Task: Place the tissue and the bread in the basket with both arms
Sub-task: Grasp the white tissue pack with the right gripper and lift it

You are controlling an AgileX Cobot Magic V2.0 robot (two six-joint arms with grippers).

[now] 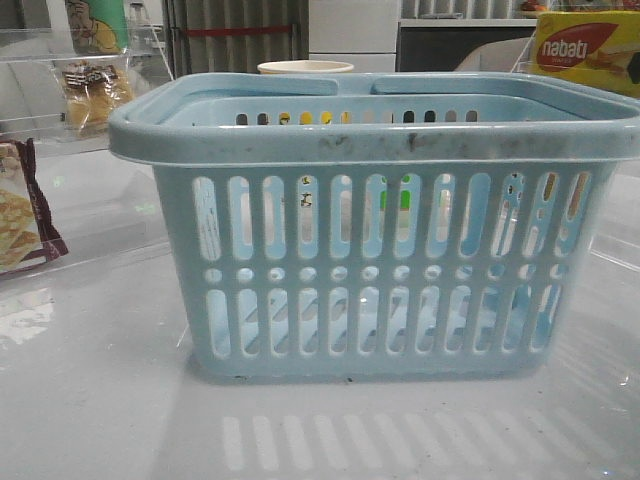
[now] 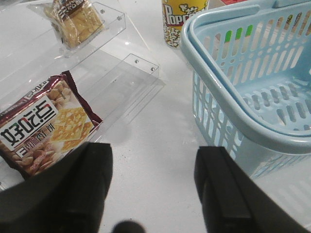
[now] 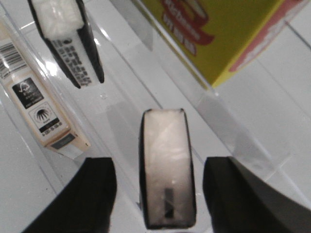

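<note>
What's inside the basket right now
Nothing: the basket shows only its bare slotted floor in the left wrist view, though its near wall hides one corner. The bread sits outside on a clear shelf.

Basket (image 1: 375,225) matt plastic (rim scuffed); table (image 1: 90,400) glossy.

Basket (image 1: 375,240) sits mid-table. Bread (image 1: 92,92) on a shelf (image 1: 30,45) behind-left, pastry packet (image 1: 22,210) left, box (image 1: 588,52) behind-right.
</note>
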